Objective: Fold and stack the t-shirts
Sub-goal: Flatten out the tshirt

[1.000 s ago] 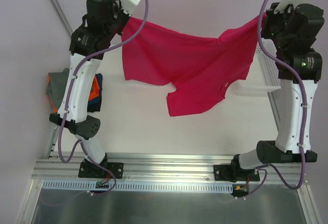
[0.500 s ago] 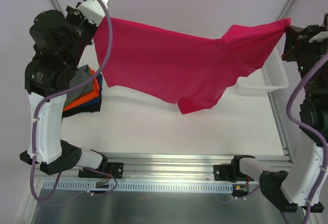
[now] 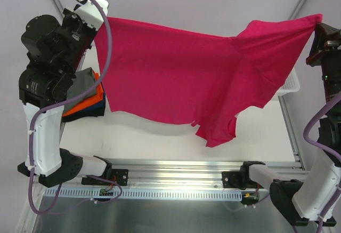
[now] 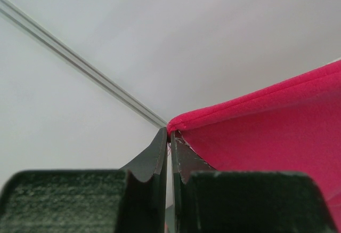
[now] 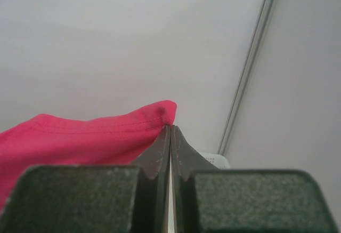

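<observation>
Two corners carry the whole magenta t-shirt [image 3: 181,73]. The left gripper [image 3: 97,21] is clamped on one at the far left and the right gripper [image 3: 318,24] on the other at the far right. The cloth hangs spread between them above the desk [image 3: 144,137]. Its top edge dips in the middle and a sleeve droops toward the near side. From above I cannot tell whether that low part touches the desk.

By my judgement it will handle as light, limp cloth with no stiffness of its own: it sags wherever it is not held and swings when the arms move. The best hold is on the stitched hem at a corner, where the doubled fabric gives the jaws more to bite. Each pinch takes very little material, so a hard pull outward could slide it free.

The top view alone shows the shirt's full spread. It also shows the folded t-shirts [image 3: 88,97] piled at the left just beside the left arm, and the white basket [image 3: 290,86] at the right, partly hidden under the cloth. It does not show the left gripper's jaws. The wrist views do: each pair is pressed together with the pink hem caught at the very tips. They show mostly bare wall behind and nothing of the desk.
</observation>
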`<state>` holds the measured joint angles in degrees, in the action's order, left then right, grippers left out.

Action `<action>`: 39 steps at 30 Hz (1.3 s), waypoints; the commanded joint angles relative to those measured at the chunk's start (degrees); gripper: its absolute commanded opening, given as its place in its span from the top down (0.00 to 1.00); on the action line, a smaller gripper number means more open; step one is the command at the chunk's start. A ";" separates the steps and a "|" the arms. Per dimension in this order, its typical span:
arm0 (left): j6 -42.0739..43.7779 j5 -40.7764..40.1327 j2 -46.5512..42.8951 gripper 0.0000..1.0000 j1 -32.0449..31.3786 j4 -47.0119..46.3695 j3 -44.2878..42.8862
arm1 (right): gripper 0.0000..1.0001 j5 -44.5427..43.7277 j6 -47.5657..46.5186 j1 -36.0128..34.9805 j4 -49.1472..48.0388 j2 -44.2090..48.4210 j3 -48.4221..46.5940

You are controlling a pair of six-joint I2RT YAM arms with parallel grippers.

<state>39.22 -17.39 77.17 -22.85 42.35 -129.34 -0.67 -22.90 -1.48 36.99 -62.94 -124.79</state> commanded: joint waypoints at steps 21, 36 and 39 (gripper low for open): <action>2.26 7.28 8.80 1.00 4.31 -10.27 -0.83 | 1.00 -4.87 -8.04 2.71 1.15 -13.27 -3.62; -0.29 7.98 -7.55 1.00 4.22 -10.09 13.50 | 1.00 -6.27 -3.90 3.32 7.92 3.87 -0.18; -0.02 7.19 -8.00 1.00 4.31 -10.18 12.27 | 1.00 -7.42 -6.18 3.41 6.78 3.88 -1.76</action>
<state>38.94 -7.94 69.49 -19.07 34.85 -116.33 -4.01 -27.18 0.91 45.08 -57.69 -125.36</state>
